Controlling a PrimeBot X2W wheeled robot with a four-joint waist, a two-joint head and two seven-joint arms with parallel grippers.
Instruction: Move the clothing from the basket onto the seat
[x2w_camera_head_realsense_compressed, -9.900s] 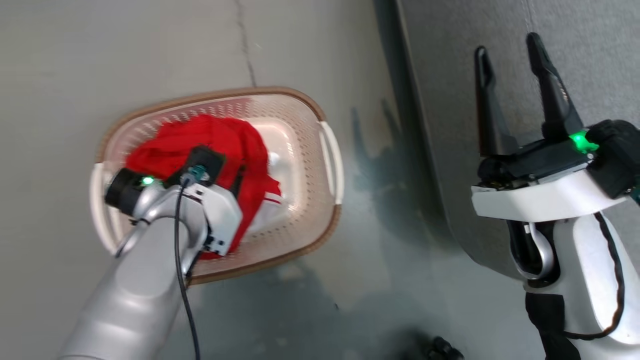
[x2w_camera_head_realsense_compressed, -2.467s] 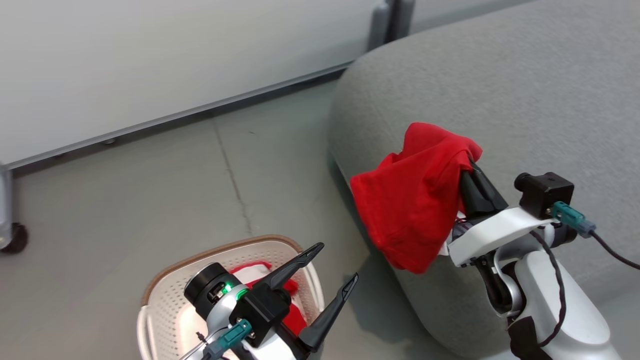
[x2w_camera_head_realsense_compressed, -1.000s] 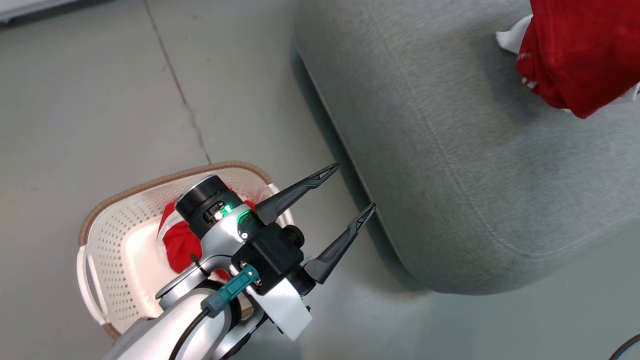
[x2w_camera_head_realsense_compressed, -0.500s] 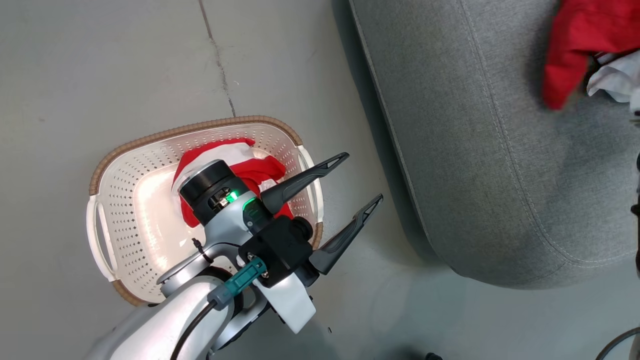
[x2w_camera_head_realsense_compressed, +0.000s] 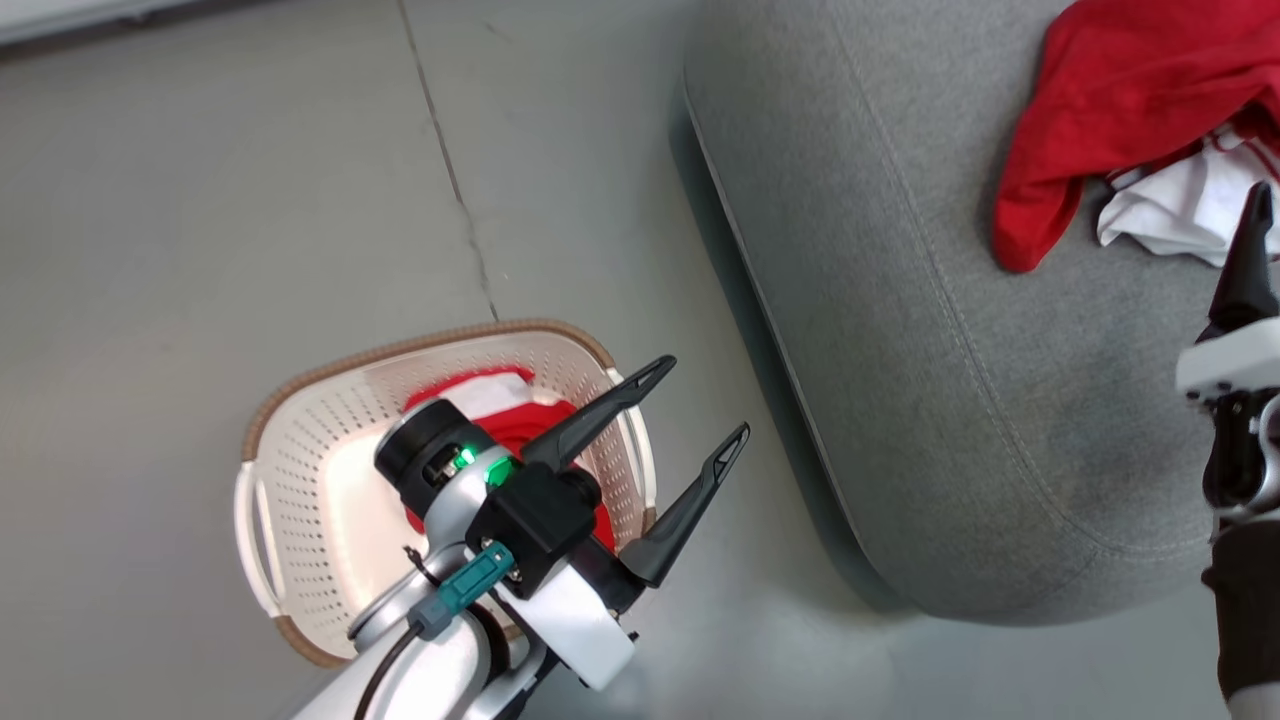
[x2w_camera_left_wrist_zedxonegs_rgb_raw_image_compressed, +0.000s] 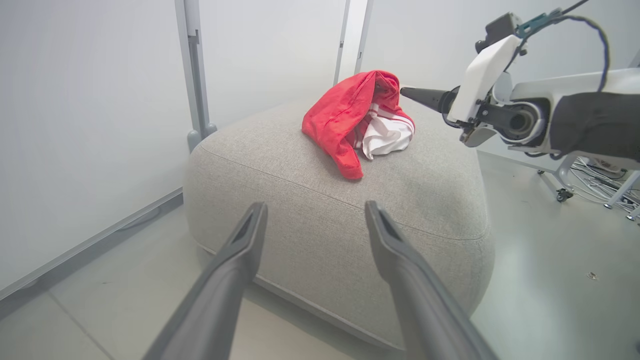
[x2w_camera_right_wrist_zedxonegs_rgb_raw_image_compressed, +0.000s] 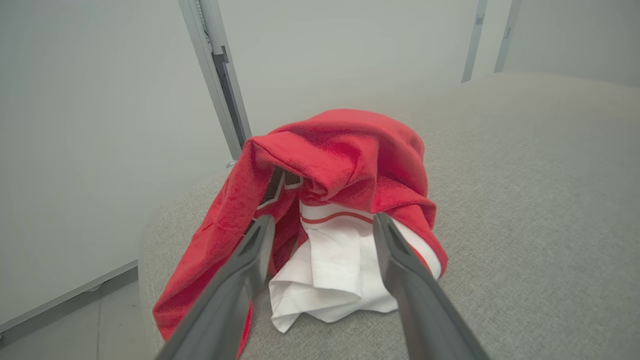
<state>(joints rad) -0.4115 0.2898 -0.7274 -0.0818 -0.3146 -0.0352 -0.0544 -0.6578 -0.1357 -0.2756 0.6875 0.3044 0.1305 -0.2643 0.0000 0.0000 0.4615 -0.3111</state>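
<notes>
A heap of red clothing (x2w_camera_head_realsense_compressed: 1120, 110) with a white striped part lies on top of the grey seat (x2w_camera_head_realsense_compressed: 950, 330). My right gripper (x2w_camera_right_wrist_zedxonegs_rgb_raw_image_compressed: 324, 219) is open just in front of that clothing (x2w_camera_right_wrist_zedxonegs_rgb_raw_image_compressed: 340, 165), its fingers framing the white part and gripping nothing. One of its fingers (x2w_camera_head_realsense_compressed: 1245, 265) shows at the right edge. More red clothing (x2w_camera_head_realsense_compressed: 525, 420) lies in the cream basket (x2w_camera_head_realsense_compressed: 310, 470) on the floor. My left gripper (x2w_camera_head_realsense_compressed: 702, 398) hovers open and empty over the basket's right end, pointing at the seat (x2w_camera_left_wrist_zedxonegs_rgb_raw_image_compressed: 325, 210).
The basket stands on grey floor just left of the seat's rounded corner. Pale wall panels with grey metal posts (x2w_camera_left_wrist_zedxonegs_rgb_raw_image_compressed: 192, 75) run behind the seat. A wheeled stand leg and cables (x2w_camera_left_wrist_zedxonegs_rgb_raw_image_compressed: 600, 180) lie beyond the seat's right side.
My right gripper has opened and let the red clothing go; it now rests on the seat. The head camera has shifted. My left gripper stays open over the basket.
</notes>
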